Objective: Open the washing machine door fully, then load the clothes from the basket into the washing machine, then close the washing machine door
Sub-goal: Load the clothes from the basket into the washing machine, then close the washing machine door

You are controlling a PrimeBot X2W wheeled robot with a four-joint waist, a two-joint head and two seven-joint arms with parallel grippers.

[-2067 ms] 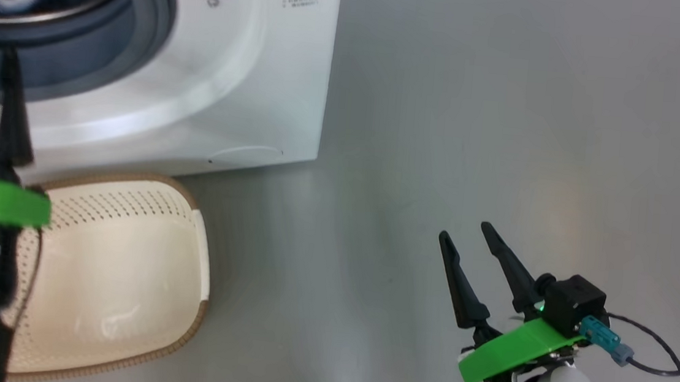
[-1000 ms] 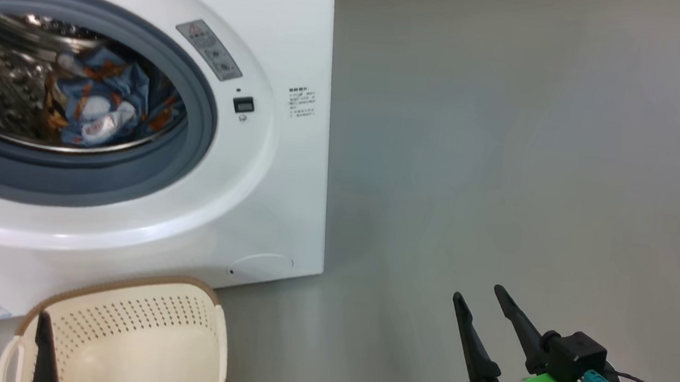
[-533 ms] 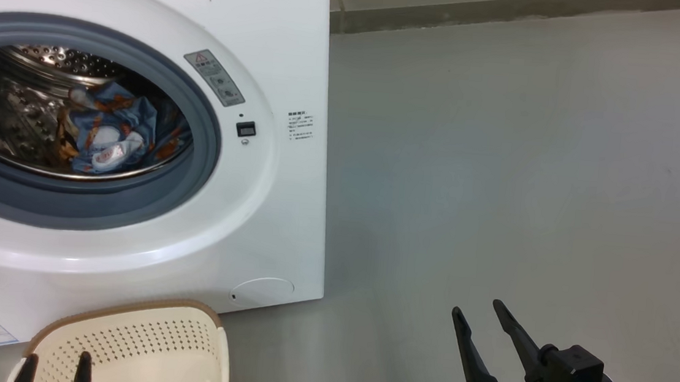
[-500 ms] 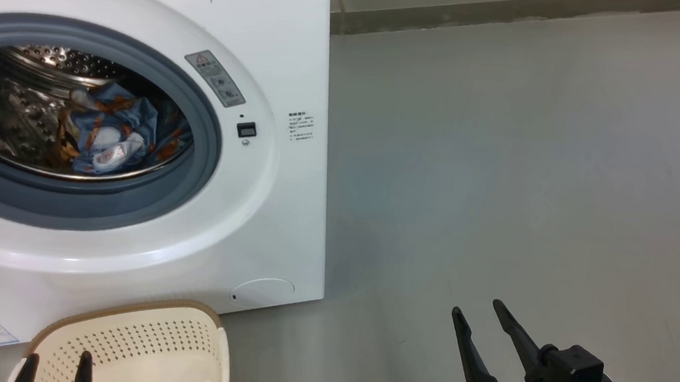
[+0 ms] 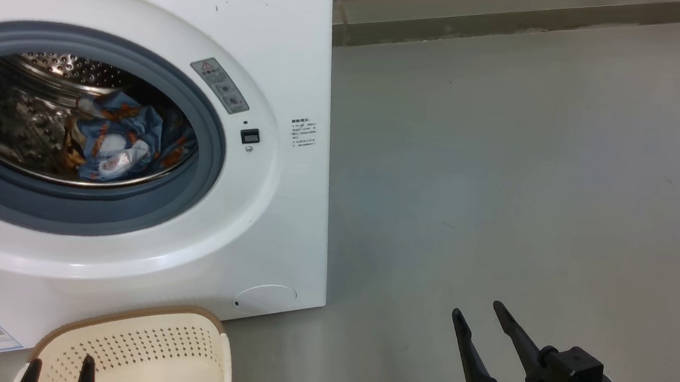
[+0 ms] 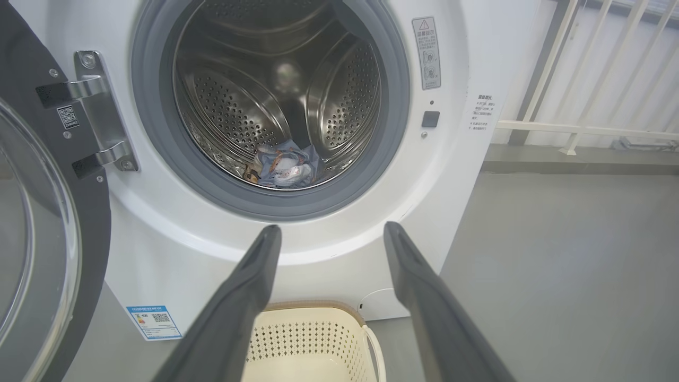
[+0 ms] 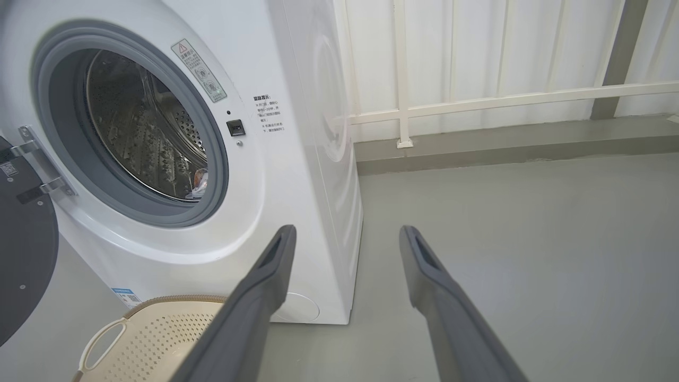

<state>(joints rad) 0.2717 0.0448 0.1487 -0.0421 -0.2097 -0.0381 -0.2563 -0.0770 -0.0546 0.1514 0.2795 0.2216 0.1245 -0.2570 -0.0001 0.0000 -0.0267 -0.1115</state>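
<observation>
The washing machine door (image 6: 90,233) is hanging wide open on the hinge side of the washing machine (image 5: 279,38), and the clothes (image 5: 116,144) are lying low in its drum. The basket (image 5: 148,346) is sitting on the floor (image 5: 532,171) right in front of the machine. The left gripper (image 5: 60,363) is hovering over the basket, jaws apart and gripping nothing. The right gripper (image 5: 477,307) is hanging off the machine's right front corner, jaws apart too.

The washing machine door (image 6: 98,233) is seen swung wide at the left, carried on its metal hinge (image 6: 101,106). The clothes (image 6: 286,167) are seen low in the steel drum (image 6: 238,95) of the washing machine (image 6: 159,249). The left gripper (image 6: 331,227) is held spread wide above the basket (image 6: 307,339).
</observation>
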